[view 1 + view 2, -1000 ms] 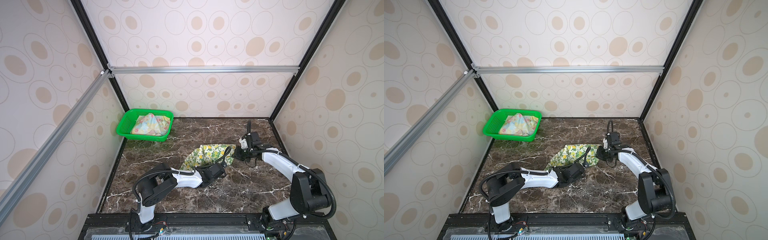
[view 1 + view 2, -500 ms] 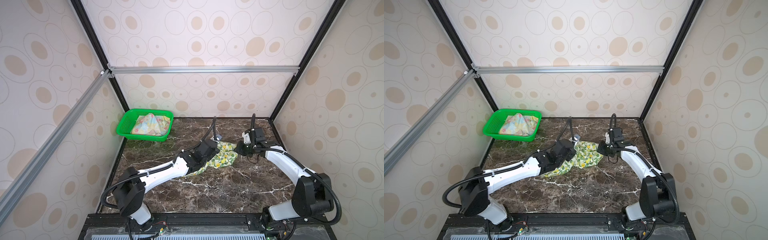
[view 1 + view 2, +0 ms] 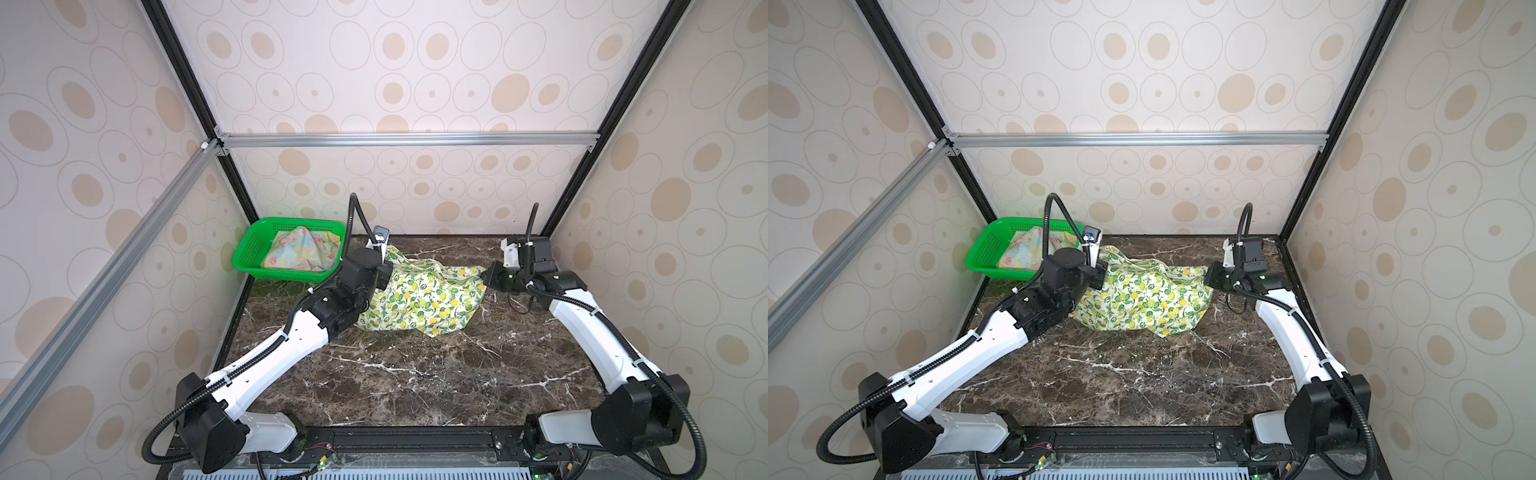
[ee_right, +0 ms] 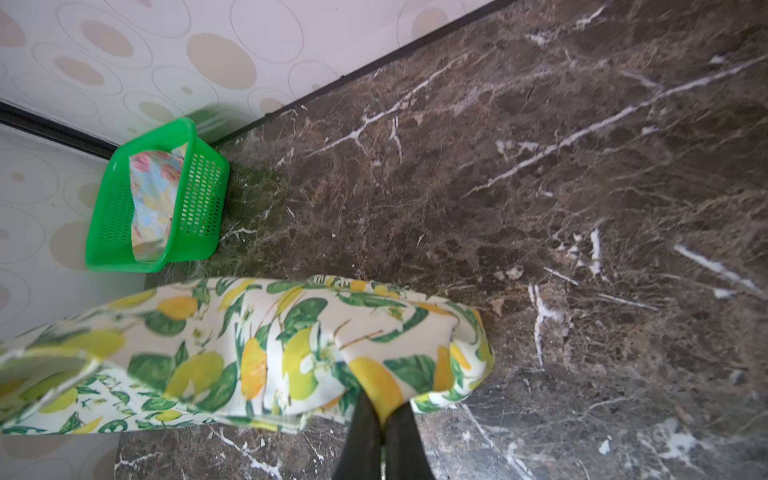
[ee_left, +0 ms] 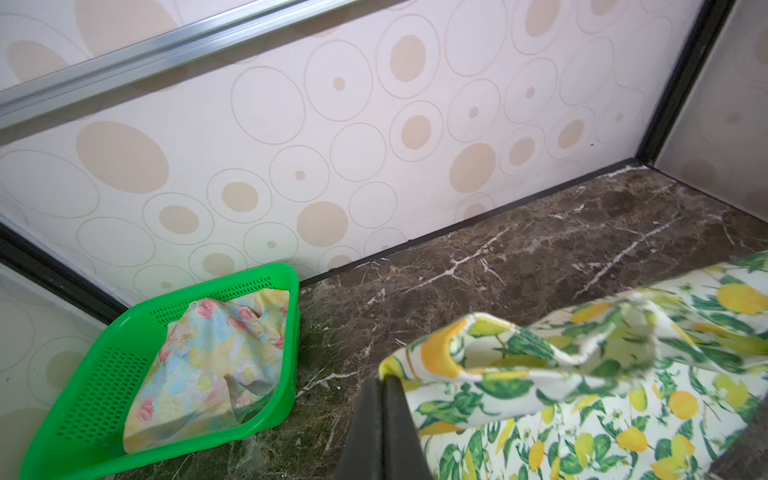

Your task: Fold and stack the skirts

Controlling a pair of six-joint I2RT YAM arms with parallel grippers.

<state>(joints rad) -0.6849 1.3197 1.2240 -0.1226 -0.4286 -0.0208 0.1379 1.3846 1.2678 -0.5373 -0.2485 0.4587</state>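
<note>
We grip the lemon skirt (image 3: 424,297) at two corners over the table's (image 3: 415,374) back: left pincer (image 5: 381,382) and right pincer (image 4: 383,413) each clamp cloth. The floral skirt (image 3: 301,251) lies bunched in the green basket (image 3: 249,259). Next, we judge, spread it flat for folding.

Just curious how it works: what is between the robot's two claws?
The lemon-print skirt spans the gap from the left claw to the right claw, each shut on its edge; both top views show it.
</note>
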